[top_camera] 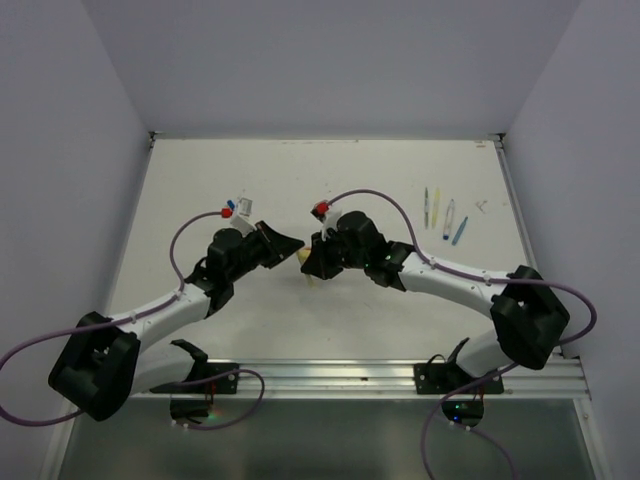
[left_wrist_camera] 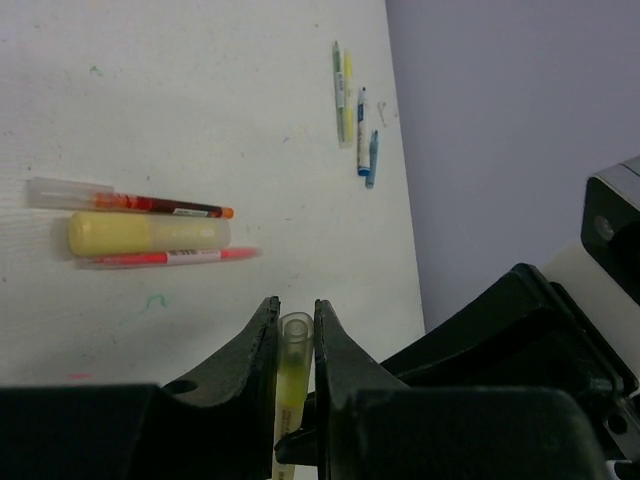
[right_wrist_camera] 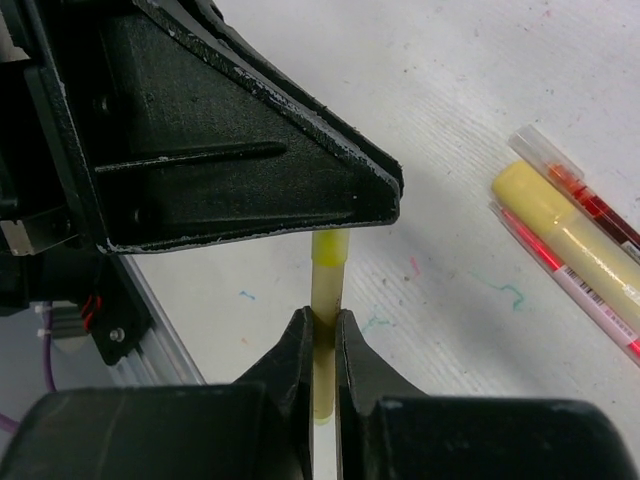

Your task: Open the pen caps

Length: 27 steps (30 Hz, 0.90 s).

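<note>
Both grippers meet over the table's middle and hold one pale yellow pen between them. My left gripper point(top_camera: 296, 247) point(left_wrist_camera: 294, 308) is shut on its translucent pale yellow cap point(left_wrist_camera: 294, 335), which still covers the yellow-green tip. My right gripper point(top_camera: 312, 262) point(right_wrist_camera: 320, 318) is shut on the pen's body point(right_wrist_camera: 328, 285), just below the left gripper's fingers point(right_wrist_camera: 300, 190). A thick yellow marker point(left_wrist_camera: 150, 232) point(right_wrist_camera: 570, 235) lies between a dark red pen point(left_wrist_camera: 150, 203) and a pink-red pen point(left_wrist_camera: 170, 257) on the table beneath.
Several thin pens lie in a group at the far right: yellow-green point(top_camera: 427, 205), yellow point(top_camera: 435, 207), blue-and-white point(top_camera: 448, 220) and blue point(top_camera: 460, 230). The purple side wall point(left_wrist_camera: 500, 120) stands just beyond them. A metal rail point(top_camera: 380, 372) runs along the near edge.
</note>
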{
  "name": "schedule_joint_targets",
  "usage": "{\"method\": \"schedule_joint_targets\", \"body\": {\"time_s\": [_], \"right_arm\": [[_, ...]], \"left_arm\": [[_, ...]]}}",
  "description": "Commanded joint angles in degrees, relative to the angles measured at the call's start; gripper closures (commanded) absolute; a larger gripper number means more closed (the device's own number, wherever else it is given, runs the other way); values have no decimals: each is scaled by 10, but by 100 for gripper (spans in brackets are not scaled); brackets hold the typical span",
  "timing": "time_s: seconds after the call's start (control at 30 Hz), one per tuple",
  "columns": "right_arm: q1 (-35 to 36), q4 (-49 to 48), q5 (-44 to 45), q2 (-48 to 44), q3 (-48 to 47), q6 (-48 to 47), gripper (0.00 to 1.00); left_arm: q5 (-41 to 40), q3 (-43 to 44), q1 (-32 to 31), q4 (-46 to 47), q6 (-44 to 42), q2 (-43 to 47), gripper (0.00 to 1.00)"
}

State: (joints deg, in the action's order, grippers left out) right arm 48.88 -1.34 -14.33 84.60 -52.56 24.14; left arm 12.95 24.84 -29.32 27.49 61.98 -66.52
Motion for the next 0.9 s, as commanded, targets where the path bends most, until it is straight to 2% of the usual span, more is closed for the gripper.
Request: {"method": "schedule_joint_targets", "body": {"time_s": [0.0,0.17,0.2,0.3,0.47,0.57,0.6,0.73,0.83,0.87], "right_arm": [[33,8,47,20,-19,-21,100],[102,69,205,23,-26,-52,100],[110,85,242,24,-24,-50,100],[132,102,278,31,-16,-44,100],[147,117,294,26,-8,-45,100],[147,139,295,23,-9,-49,100],[147,145,296,25,-14,-52,100],[142,151,327,3,-9,-33,100],[105,175,321,-17,-18,-30,100],[73,188,311,-24,-21,-30,100]], "left_arm": [[-1,49,-7,12,40,14,100],[-103,140,-6,-141,-33,2,100],[-123,173,-6,-160,-54,-3,100],[-170,188,5,-162,-65,-9,100],[-203,238,22,-198,-89,-23,100],[-202,256,30,-199,-123,-17,100],[-197,266,32,-201,-158,-17,100],[-235,309,39,-305,-215,-19,100],[-235,295,51,-349,-245,-26,100],[-230,288,56,-363,-258,-30,100]]}}
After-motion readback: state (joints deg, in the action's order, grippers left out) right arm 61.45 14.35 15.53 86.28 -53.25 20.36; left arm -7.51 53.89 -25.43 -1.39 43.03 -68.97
